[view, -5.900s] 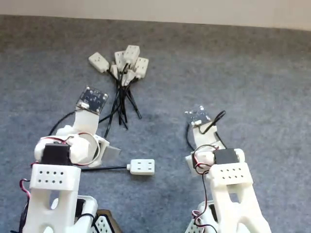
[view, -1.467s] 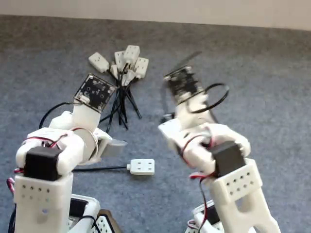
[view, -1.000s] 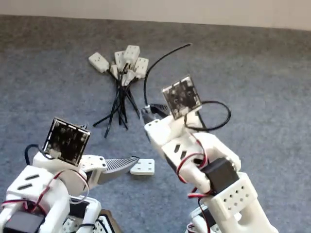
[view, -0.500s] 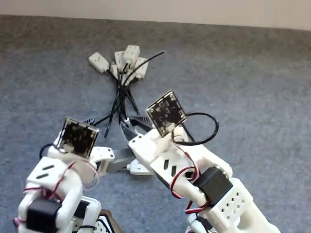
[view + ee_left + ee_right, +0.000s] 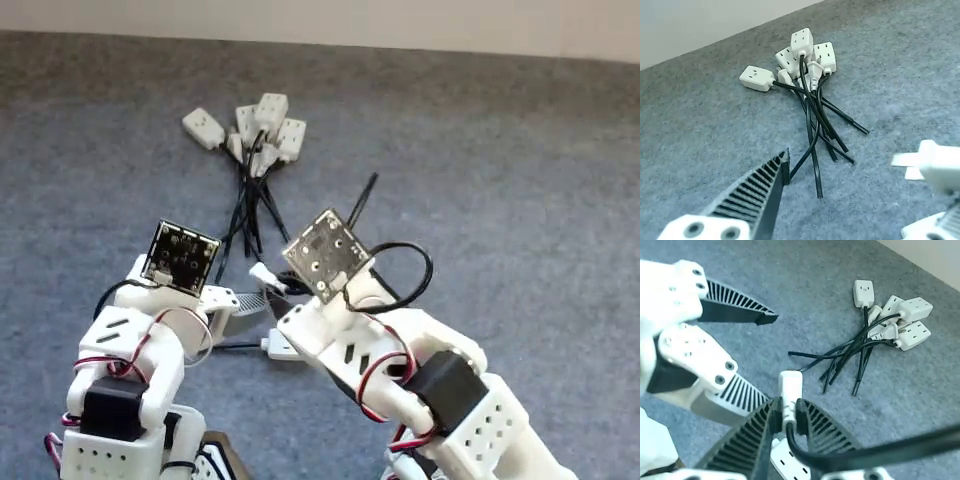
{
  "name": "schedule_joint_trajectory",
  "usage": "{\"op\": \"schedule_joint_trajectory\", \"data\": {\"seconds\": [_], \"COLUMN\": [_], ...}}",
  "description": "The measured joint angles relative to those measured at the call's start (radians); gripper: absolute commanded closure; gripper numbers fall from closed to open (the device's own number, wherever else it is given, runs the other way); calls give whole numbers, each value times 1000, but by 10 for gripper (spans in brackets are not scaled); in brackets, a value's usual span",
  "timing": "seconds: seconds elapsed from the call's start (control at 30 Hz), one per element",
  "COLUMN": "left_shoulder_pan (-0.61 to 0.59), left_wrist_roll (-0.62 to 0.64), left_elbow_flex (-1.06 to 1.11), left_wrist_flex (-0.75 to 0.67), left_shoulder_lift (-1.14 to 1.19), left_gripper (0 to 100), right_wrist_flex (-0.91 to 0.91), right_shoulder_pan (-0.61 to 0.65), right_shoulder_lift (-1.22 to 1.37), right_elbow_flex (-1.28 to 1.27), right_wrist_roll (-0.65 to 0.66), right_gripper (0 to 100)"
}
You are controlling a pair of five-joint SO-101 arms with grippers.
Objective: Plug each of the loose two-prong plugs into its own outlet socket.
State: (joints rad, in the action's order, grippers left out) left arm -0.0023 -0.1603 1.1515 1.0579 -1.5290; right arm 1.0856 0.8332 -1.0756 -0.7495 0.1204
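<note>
My right gripper (image 5: 788, 407) is shut on a white two-prong plug (image 5: 790, 386) whose black cord (image 5: 875, 450) loops back over the arm. In the high view that plug (image 5: 265, 274) hangs just above a white outlet socket (image 5: 283, 348) lying on the grey carpet. The left gripper (image 5: 771, 360) is open, its ridged fingers (image 5: 760, 195) spread beside the held plug (image 5: 935, 162) without touching it. The socket (image 5: 790, 457) shows below the right fingers.
A bundle of several white sockets and plugs (image 5: 258, 125) with black cords (image 5: 250, 215) lies at the back of the carpet (image 5: 520, 180); it also shows as the bundle (image 5: 802, 52) and the bundle (image 5: 892, 320).
The right arm has swung left and up with the plug, its cord trailing after. The left arm has risen and brought its open gripper up to the plug.
</note>
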Motion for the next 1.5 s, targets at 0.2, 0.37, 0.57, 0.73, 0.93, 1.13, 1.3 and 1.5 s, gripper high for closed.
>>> {"op": "schedule_joint_trajectory", "data": {"seconds": [0.2, 0.37, 0.57, 0.73, 0.93, 1.13, 1.3, 1.5], "left_shoulder_pan": [-18, -12, -66, -203, -230, -230, -238, -238], "left_wrist_roll": [0, 0, 5, 78, 106, 106, 106, 106], "left_elbow_flex": [2, 2, 2, 2, 20, 48, 48, 48], "left_wrist_flex": [-2, -2, -6, -46, -81, -118, -118, -118], "left_shoulder_lift": [-9, -9, -8, -8, -9, -6, -6, -6], "left_gripper": [539, 539, 539, 539, 539, 539, 539, 539], "right_wrist_flex": [23, 23, 23, 26, 224, 250, 308, 330], "right_shoulder_pan": [-115, -163, -166, -166, -149, -127, -32, -5], "right_shoulder_lift": [8, 21, 186, 338, 405, 434, 476, 483], "right_elbow_flex": [-5, -63, -150, -149, -2, 64, 64, 71], "right_wrist_roll": [34, 52, 23, -58, -175, -264, -456, -674], "right_gripper": [994, 994, 994, 994, 992, 992, 992, 992]}}
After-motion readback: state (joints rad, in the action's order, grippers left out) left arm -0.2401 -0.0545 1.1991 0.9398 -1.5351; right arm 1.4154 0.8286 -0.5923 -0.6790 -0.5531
